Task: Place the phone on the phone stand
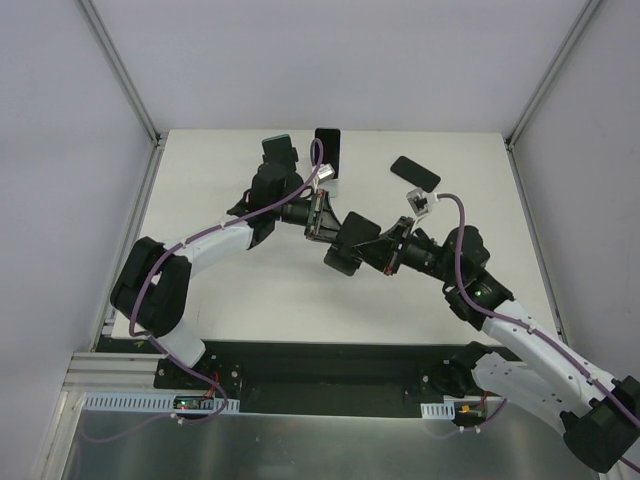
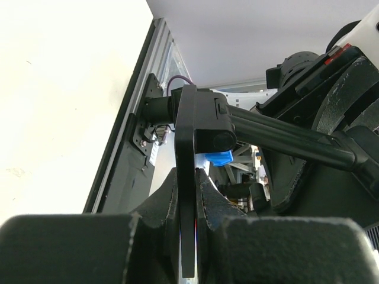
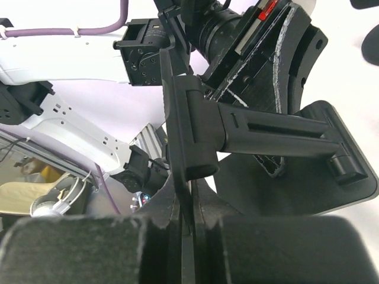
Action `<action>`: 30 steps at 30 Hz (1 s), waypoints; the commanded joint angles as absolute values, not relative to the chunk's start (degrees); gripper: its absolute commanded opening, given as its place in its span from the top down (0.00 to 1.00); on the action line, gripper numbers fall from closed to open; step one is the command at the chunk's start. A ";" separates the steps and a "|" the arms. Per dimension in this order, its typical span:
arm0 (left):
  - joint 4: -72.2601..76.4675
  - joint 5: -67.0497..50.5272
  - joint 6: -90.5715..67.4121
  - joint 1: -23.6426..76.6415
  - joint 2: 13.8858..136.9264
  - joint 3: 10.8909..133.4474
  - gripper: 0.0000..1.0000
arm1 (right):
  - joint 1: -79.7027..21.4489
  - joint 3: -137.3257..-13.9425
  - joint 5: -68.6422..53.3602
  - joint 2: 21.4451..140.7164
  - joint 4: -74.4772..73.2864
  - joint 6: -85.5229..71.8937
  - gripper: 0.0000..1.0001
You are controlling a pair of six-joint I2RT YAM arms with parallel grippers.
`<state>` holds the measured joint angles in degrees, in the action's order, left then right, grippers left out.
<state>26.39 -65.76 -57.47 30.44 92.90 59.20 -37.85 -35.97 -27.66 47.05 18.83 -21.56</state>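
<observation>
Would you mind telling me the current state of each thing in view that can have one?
phone stand: held between both grippers, no phone on it.
left gripper: shut on the stand's thin plate.
right gripper: shut on the other plate.
right-hand phone: lying flat on the table, ungripped.
far phone: at the table's far edge, ungripped; flat or propped, cannot tell.

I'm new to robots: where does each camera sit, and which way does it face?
Top external: above, behind the bases, looking down at the table; left arm and right arm show.
Left wrist: looks past the left gripper, shut on the phone stand.
Right wrist: looks past the right gripper, gripping the same stand.
Shared: the phone stand.
</observation>
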 commanded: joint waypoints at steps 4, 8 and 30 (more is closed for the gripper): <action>25.93 -60.48 -48.26 30.59 88.95 60.91 1.00 | -37.35 -38.49 -27.78 47.03 15.23 -28.66 0.55; 19.18 -54.86 -43.78 29.54 85.97 61.17 1.00 | -43.40 -46.04 -7.36 45.53 -6.66 -22.34 0.01; 5.10 -34.19 -34.36 28.12 77.35 60.12 1.00 | -57.22 -64.51 29.44 61.95 -15.90 -28.21 0.03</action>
<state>4.40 -37.76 -35.97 28.38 81.30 59.59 -56.58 -60.10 22.44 60.14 -15.38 -25.45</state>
